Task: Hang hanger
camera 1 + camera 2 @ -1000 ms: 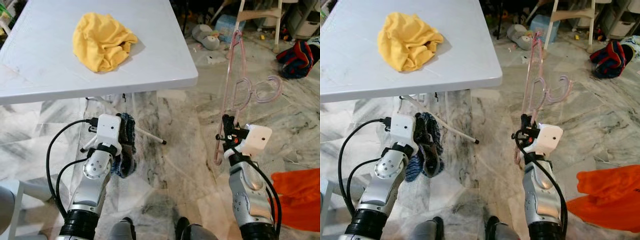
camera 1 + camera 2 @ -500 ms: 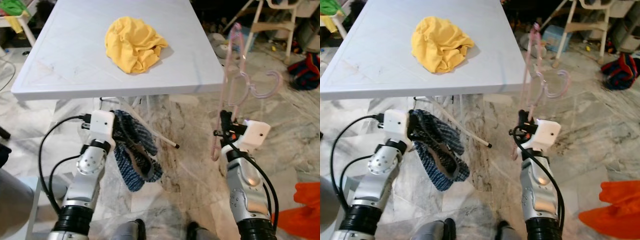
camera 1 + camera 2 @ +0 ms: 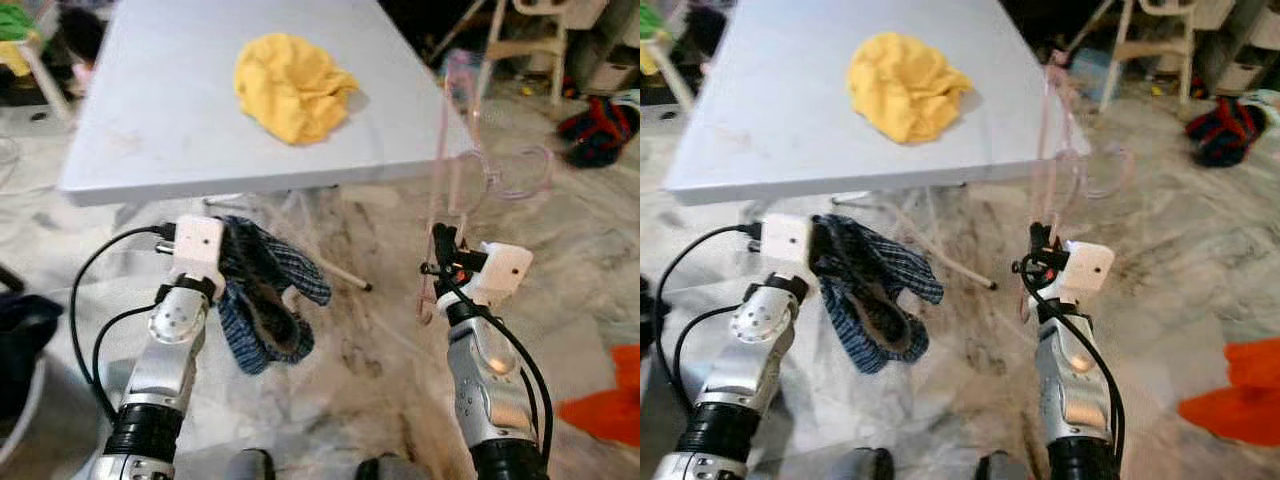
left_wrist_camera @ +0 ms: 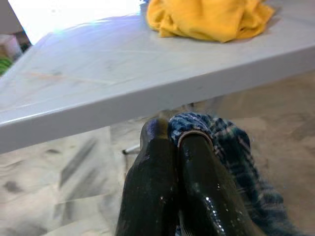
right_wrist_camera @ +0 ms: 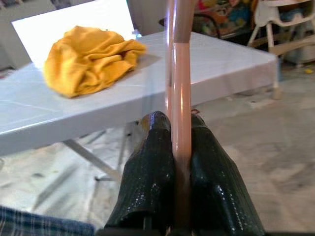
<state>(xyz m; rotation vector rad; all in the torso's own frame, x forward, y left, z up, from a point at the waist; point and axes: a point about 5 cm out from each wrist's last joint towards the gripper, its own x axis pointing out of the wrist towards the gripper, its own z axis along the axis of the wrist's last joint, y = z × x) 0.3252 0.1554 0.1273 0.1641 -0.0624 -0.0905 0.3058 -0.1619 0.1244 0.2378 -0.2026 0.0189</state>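
Right wrist view has the right gripper clamped tight on a smooth translucent pink plastic hanger, long axis upright off the white table's right edge, hook curling rightward. Left gripper pinches soft blue plaid cloth below the near edge; crumpled yellow fabric lies on top.

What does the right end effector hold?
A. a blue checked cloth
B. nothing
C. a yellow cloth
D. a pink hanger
D: the right end effector is shut on the pink hanger, whose bar runs between its two fingers, while the blue checked cloth hangs from the left end effector and the yellow cloth lies on the table.
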